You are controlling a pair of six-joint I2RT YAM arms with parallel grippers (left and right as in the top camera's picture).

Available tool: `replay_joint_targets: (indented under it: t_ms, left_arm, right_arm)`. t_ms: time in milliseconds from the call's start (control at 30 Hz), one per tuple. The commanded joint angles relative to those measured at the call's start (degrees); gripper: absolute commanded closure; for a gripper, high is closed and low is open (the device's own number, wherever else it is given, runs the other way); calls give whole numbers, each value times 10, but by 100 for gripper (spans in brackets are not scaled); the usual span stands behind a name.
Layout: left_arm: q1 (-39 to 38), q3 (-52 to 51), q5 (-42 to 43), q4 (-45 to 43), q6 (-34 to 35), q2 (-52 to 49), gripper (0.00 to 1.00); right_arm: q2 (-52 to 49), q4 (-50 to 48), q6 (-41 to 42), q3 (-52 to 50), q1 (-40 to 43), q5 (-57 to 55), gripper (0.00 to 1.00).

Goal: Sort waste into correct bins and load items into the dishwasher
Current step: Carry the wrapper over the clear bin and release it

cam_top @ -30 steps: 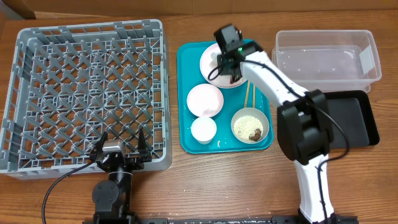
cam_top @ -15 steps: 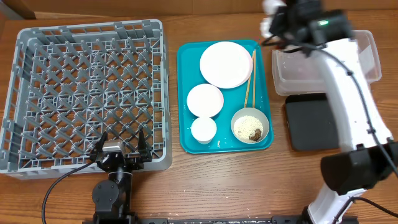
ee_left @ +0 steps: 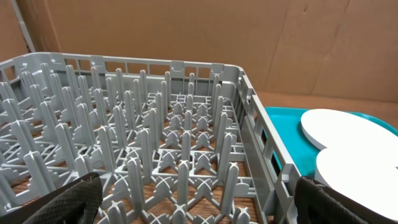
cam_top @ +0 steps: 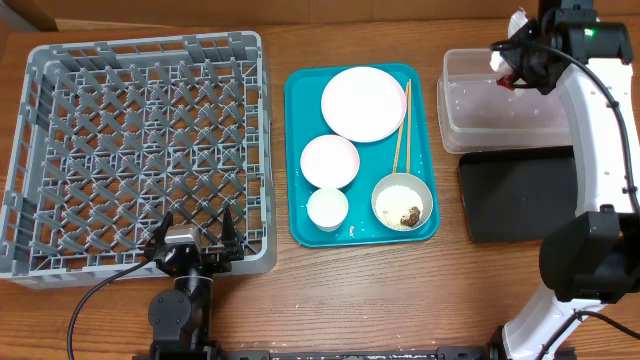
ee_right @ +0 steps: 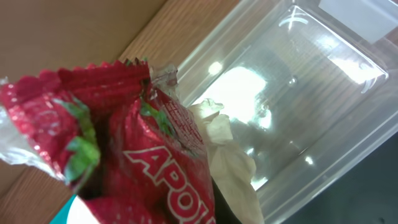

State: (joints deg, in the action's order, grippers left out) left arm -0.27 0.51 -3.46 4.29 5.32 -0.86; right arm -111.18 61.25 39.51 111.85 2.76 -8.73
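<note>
My right gripper (cam_top: 512,70) is shut on the crumpled red-and-silver wrapper (ee_right: 137,143) and holds it above the left end of the clear tub (cam_top: 500,125). A white scrap (ee_right: 230,155) hangs beside the wrapper. The tub (ee_right: 298,81) lies just below in the right wrist view. The black tray (cam_top: 520,195) lies in front of the tub. My left gripper (cam_top: 192,232) is open and empty at the near edge of the grey dish rack (cam_top: 140,150). On the teal tray (cam_top: 296,150) are a large plate (cam_top: 363,103), a small plate (cam_top: 329,160), a cup (cam_top: 327,207), chopsticks (cam_top: 401,140) and a bowl (cam_top: 403,203) with rice and a brown lump (cam_top: 410,216).
The left wrist view looks across the rack's pegs (ee_left: 155,124) toward the teal tray (ee_left: 286,124) and large plate (ee_left: 342,127). Cardboard walls stand behind the table. My right arm reaches over the black tray and tub.
My right arm has swung from the large plate on the teal tray to the right, over the clear tub, carrying the wrapper. The left arm has not moved.
</note>
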Motion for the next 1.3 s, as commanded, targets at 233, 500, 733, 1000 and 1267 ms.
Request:
replay_joint_targets:
  t_ms: [233,500,733,1000,1267]
  left_arm:
    - [3,-2,3,-1,-15,6,0]
    - [3,-2,3,-1,-15,6,0]
    - [3,-2,3,-1,-15,6,0]
    - [3,-2,3,-1,-15,6,0]
    - [3,-2,3,-1,-15,6,0]
  right_arm:
    - [-2,-29,10,-48,0,9,96]
    - [-3,-31,10,-48,0,9,96]
    - [-3,-31,10,-48,0,9,96]
    - [-6,-34,10,-48,0,9,96]
    - [-31,-39,6,-48,0,9,96]
